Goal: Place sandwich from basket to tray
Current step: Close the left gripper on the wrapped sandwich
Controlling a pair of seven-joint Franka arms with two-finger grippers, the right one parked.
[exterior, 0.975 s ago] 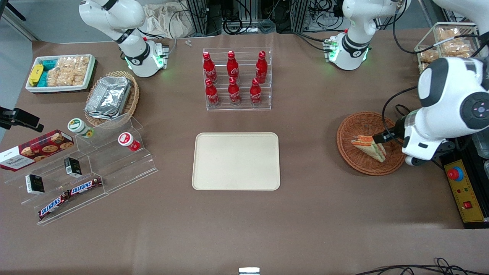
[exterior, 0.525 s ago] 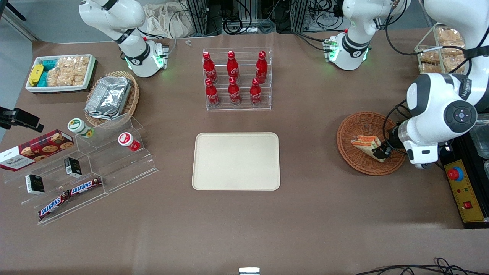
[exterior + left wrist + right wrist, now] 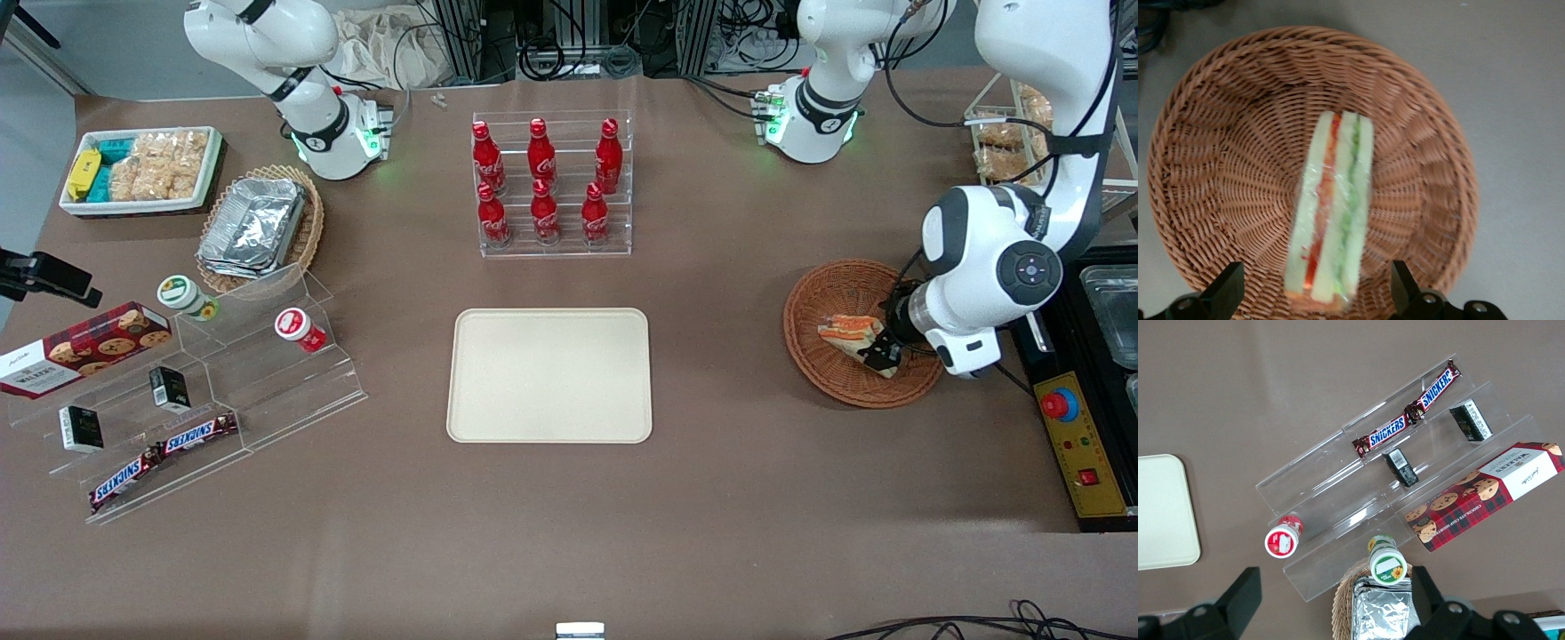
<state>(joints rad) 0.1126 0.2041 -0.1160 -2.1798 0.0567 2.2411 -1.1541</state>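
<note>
The sandwich (image 3: pixel 1331 210) is lying in the basket (image 3: pixel 1218 133), filling edge up, not yet lifted. My gripper (image 3: pixel 1317 293) is hovering just above it, fingers spread wide on either side (nothing gripped). The tray (image 3: pixel 549 375) is sitting bare at the basket's 9 o'clock in the front view. Grasp, carry and drop are all remaining.

The sandwich (image 3: pixel 1331 212), a clear-wrapped wedge of pale bread with red and green filling, lies inside the round reddish-brown wicker basket (image 3: pixel 831 289) toward the working arm's end of the table. The cream rectangular tray (image 3: pixel 549 374) lies flat at mid-table, well apart.

The gripper (image 3: pixel 1317 293) hovers over the sandwich, fingers spread either side.
</note>
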